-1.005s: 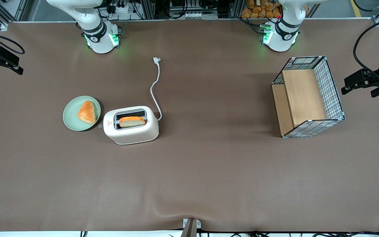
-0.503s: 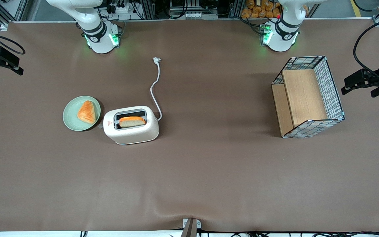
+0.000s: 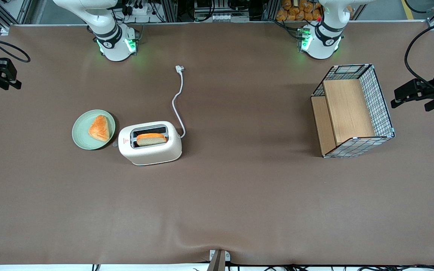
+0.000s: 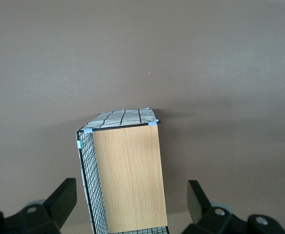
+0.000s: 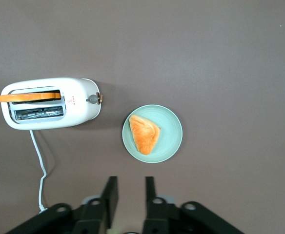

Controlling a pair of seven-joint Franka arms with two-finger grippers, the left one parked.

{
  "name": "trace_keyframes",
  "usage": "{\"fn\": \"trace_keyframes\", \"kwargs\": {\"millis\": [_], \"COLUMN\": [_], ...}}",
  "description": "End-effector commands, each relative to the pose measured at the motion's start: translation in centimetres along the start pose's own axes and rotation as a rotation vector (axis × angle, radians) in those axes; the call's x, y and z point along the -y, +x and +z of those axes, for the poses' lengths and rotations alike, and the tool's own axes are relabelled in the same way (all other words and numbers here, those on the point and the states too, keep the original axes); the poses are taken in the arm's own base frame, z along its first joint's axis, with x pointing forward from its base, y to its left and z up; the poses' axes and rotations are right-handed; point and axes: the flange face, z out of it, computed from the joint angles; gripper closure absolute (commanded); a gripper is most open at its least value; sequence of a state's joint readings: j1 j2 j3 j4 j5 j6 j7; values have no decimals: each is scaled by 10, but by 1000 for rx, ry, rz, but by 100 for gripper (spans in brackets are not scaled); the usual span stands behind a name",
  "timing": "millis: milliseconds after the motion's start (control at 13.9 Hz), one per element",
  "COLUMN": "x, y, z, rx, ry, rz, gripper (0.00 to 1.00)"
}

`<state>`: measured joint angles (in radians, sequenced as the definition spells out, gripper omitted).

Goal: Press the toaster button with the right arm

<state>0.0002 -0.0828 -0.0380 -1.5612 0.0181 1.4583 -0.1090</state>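
Toaster: cream-white, rounded, smooth shell, two grey-rimmed slots; stands on the brown table, just beside the green plate. The slot nearer the front camera holds one slice of bread, orange crust upward; the other slot shows bare wire guides.
Toaster button: small grey lever knob on the end wall facing the plate, untouched.
Cord: white, curving away from the toaster to a loose plug.
Plate: round, pale green, carrying a triangular golden pastry.
Gripper: black, high above the table near the plate, apart from the toaster; fingers a narrow gap apart, holding nothing.
Basket: wire mesh with wooden panels, toward the parked arm's end.
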Motion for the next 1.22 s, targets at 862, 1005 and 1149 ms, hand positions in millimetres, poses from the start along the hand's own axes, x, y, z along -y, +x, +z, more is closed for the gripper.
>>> {"fn": "trace_keyframes", "kwargs": {"millis": [862,1005,1149], "x": [1,0,-1], "y": [3,5,6], "z": [66,78,89], "rx": [45,43,35], "ry": [227,247,247], "rz": [4,11,-28], "gripper": [100,100,100]}}
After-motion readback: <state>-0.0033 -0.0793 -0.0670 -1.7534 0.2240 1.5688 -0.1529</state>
